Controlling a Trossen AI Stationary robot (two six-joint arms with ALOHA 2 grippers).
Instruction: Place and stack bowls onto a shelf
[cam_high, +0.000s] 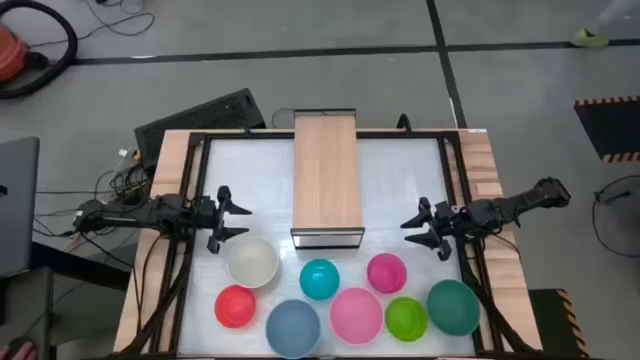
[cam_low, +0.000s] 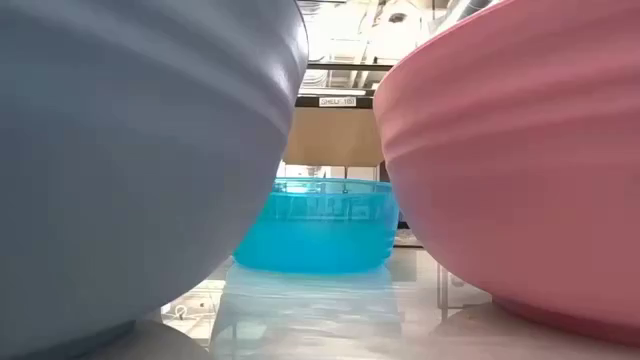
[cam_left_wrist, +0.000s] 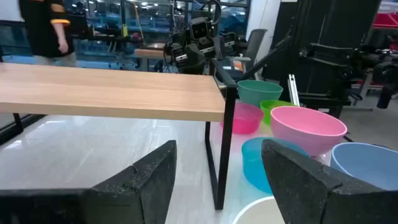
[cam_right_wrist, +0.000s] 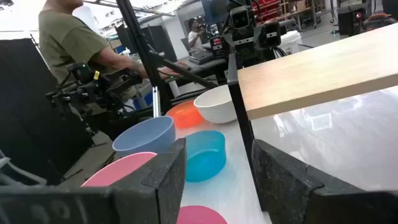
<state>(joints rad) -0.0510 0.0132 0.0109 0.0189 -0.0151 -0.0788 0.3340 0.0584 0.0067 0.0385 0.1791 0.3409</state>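
Bowls, eight of them, sit loose on our white table (cam_high: 400, 180) in a cluster just past the shelf's dark front edge; none is on the shelf (cam_high: 326, 175) yet. Our left gripper (cam_high: 232, 221) hovers over the table left of the shelf's front end, fingers spread and holding nothing. The nearest thing to it is the white bowl (cam_high: 252, 262). Beyond that lie the red bowl (cam_high: 234, 305), the grey-blue bowl (cam_high: 293, 326) and the cyan bowl (cam_high: 319, 279). Our right gripper (cam_high: 424, 227) hovers to the right of the shelf's front end, fingers likewise spread and empty. Closest to it are the magenta bowl (cam_high: 386, 272) and the teal bowl (cam_high: 453, 305), then the green bowl (cam_high: 405, 317) and the large light pink bowl (cam_high: 356, 313). The shelf's pale wood top runs down the middle of the table between both grippers. In the right wrist view, a person (cam_right_wrist: 78, 43) in an olive shirt stands beyond the table.
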